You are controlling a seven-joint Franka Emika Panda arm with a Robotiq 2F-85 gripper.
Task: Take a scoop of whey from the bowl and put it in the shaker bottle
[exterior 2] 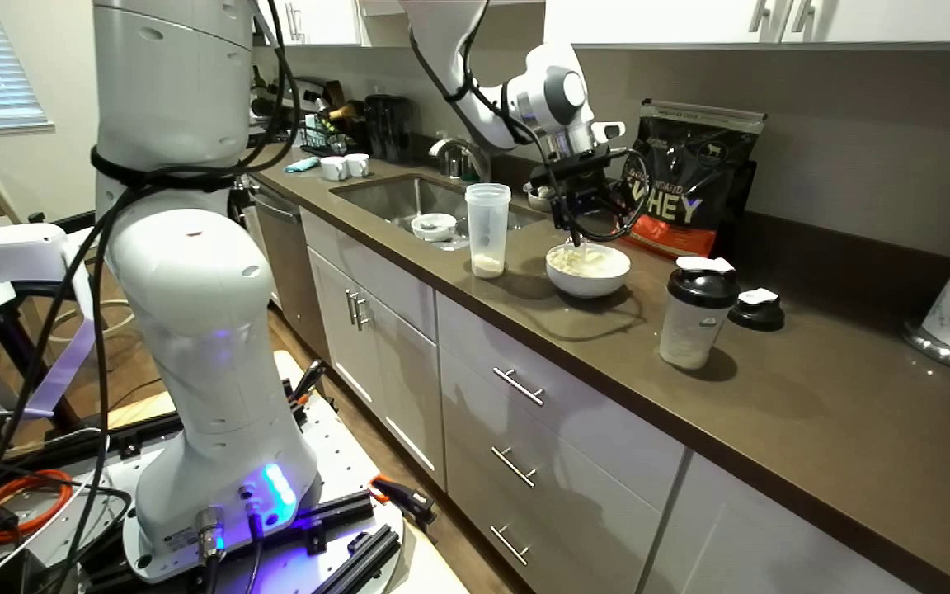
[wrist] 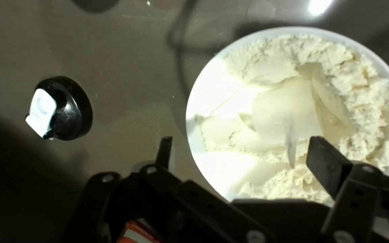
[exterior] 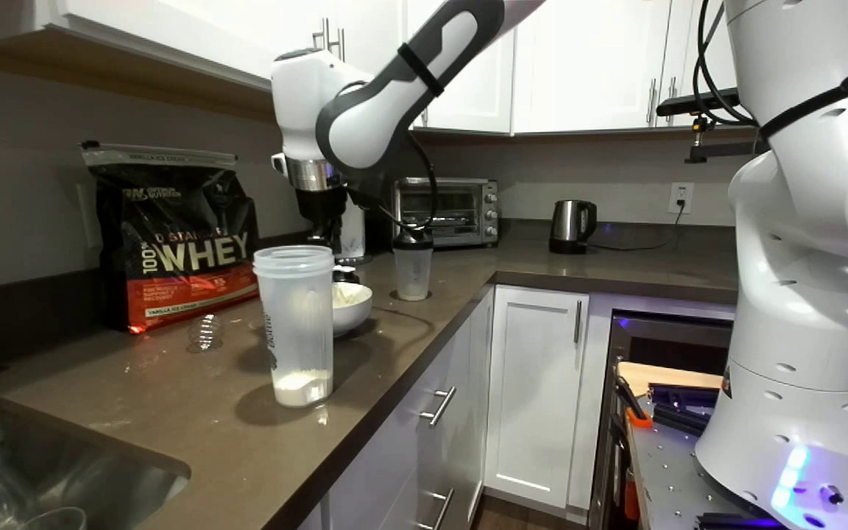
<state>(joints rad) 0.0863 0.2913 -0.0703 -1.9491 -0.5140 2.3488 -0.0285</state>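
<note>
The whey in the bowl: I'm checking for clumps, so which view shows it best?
The wrist view: it looks down on the whey, showing its crumbly surface despite glare. Both exterior views show it small, at an angle; in an exterior view, the shaker bottle partly covers the bowl.

Far off I see a toaster oven, an electric kettle to its right; nearer left, a WHEY bag.

Black bag: "100% WHEY", "VANILLA ICE CREAM", "OPTIMUM NUTRITION". Shaker bottle: sideways "Bottle".
</note>
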